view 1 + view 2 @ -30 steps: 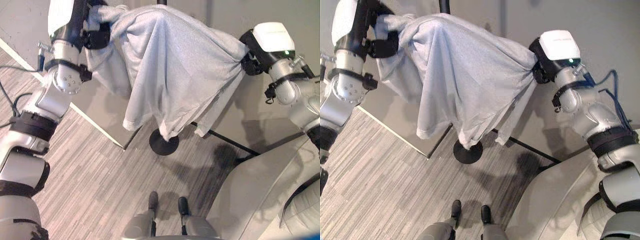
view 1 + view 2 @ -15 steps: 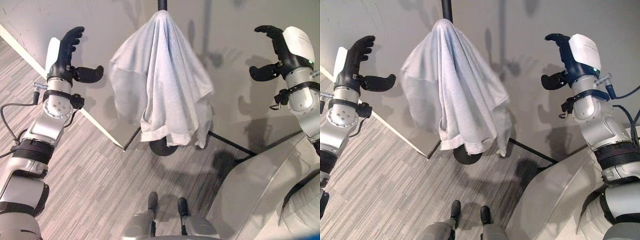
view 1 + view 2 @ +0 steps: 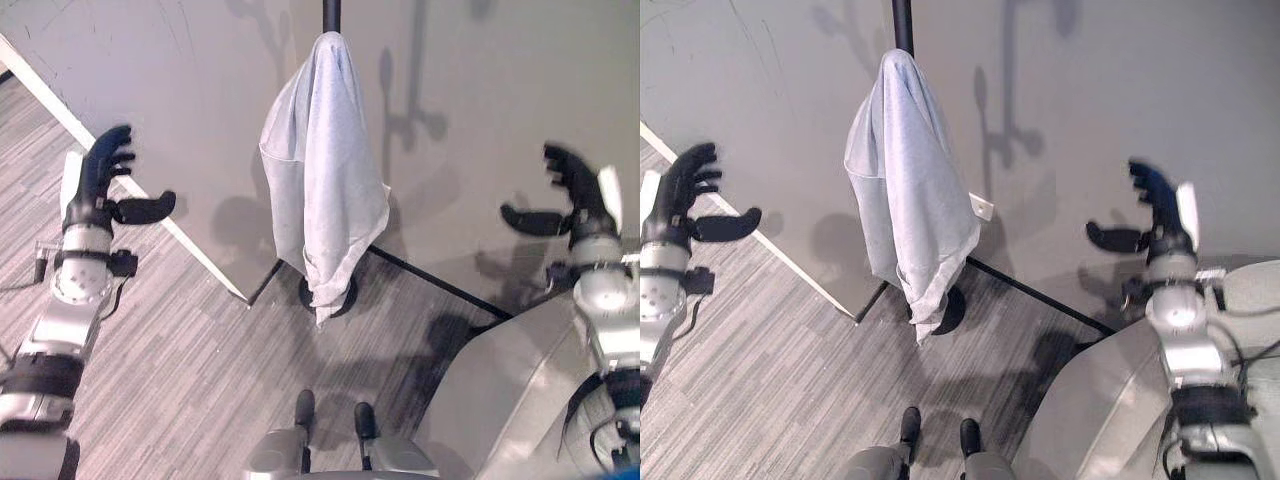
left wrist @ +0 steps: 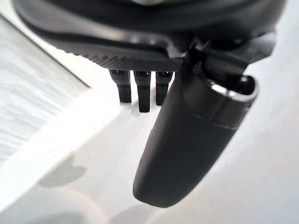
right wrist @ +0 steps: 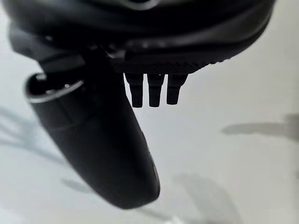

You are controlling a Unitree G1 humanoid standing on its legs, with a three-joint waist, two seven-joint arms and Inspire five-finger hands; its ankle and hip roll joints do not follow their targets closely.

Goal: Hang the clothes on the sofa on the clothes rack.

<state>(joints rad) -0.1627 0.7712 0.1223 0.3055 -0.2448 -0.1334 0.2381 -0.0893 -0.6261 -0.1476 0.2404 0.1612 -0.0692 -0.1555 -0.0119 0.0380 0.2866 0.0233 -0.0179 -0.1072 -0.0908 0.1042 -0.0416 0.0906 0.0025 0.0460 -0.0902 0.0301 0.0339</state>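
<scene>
A light grey garment [image 3: 318, 190] hangs in long folds from the black pole of the clothes rack [image 3: 331, 14], its hem reaching down to the rack's round base [image 3: 340, 297]. My left hand [image 3: 103, 186] is open, well to the left of the garment and apart from it. My right hand [image 3: 573, 195] is open too, far to the right, thumb stretched toward the garment. Each wrist view has straight fingers [image 4: 140, 95] and a thumb [image 5: 100, 144] with nothing between them.
The grey wall [image 3: 480, 90] stands right behind the rack. A light grey sofa [image 3: 500, 390] fills the lower right corner. A thin black bar [image 3: 440, 285] runs along the floor from the rack's base toward the sofa. Striped carpet [image 3: 180, 380] covers the floor.
Both hands have let go of the garment and drawn down and outward. The cloth, first spread wide between them, has dropped into a narrow hanging drape on the pole.
</scene>
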